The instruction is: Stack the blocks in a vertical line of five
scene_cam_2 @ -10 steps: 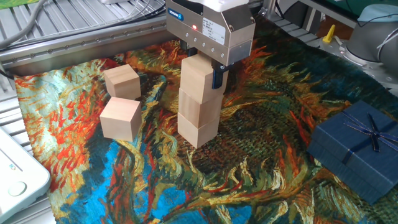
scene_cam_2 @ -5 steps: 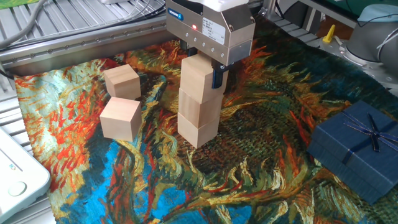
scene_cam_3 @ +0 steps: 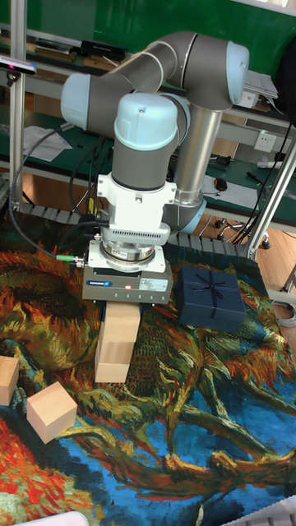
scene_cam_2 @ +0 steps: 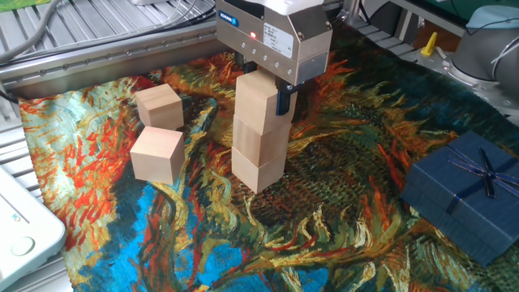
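Three pale wooden blocks stand stacked in a slightly twisted column (scene_cam_2: 259,138) on the painted cloth, the same stack (scene_cam_3: 117,347) showing in the tall fixed view. My gripper (scene_cam_2: 263,101) comes straight down over it, shut on the top block (scene_cam_2: 256,96), with one dark finger (scene_cam_2: 284,101) showing at the block's right side. The other finger is hidden behind the block. Two loose blocks lie to the left, one (scene_cam_2: 160,105) farther back and one (scene_cam_2: 156,154) nearer. From the tall fixed view the gripper (scene_cam_3: 122,316) sits on the top block (scene_cam_3: 122,324).
A dark blue ribboned gift box (scene_cam_2: 466,191) sits at the right of the cloth (scene_cam_2: 324,235), also seen as the gift box (scene_cam_3: 212,297). A white device (scene_cam_2: 20,231) lies at the lower left. Metal rails (scene_cam_2: 89,49) border the back left.
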Controlling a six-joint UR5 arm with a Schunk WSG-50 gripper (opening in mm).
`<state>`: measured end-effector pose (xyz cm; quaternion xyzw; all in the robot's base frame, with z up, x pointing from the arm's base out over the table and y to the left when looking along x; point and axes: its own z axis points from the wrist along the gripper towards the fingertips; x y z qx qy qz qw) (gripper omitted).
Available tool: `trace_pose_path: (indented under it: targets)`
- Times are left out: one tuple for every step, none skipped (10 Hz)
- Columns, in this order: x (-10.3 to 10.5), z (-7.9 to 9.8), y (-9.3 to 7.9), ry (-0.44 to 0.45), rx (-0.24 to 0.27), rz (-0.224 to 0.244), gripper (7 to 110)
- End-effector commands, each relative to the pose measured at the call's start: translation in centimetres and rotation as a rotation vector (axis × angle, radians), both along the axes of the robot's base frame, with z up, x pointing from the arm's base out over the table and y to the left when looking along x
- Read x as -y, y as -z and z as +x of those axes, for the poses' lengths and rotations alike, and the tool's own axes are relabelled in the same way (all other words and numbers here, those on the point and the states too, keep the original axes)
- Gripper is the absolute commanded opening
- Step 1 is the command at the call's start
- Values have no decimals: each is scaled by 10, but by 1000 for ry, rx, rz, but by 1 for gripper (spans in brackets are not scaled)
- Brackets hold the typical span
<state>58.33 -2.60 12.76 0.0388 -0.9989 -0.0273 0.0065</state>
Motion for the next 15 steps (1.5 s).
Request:
trace_pose_path:
  targets:
    - [-3,2,-1,8,3,17,7]
    - [-4,2,-1,8,3,19,7]
    - [-4,1,-1,9,1,20,7]
    - [-4,1,-1,9,0,20,7]
    - [-4,0,-1,10,-5,20,7]
    - [-4,0,-1,9,-5,23,7]
    - [-3,0,-1,6,-8,24,7]
    - [-2,0,-2,1,-12,25,7]
    - [-3,0,-3,1,-14,31,7]
    - [-3,1,-3,1,-14,31,7]
    - [-3,1,-2,1,-14,31,7]
    - [-5,1,-2,2,-14,36,7]
    - [-3,1,-1,1,-14,31,7]
    - [-4,1,-1,-2,-12,33,7]
    - [-4,2,-1,-4,-10,34,7]
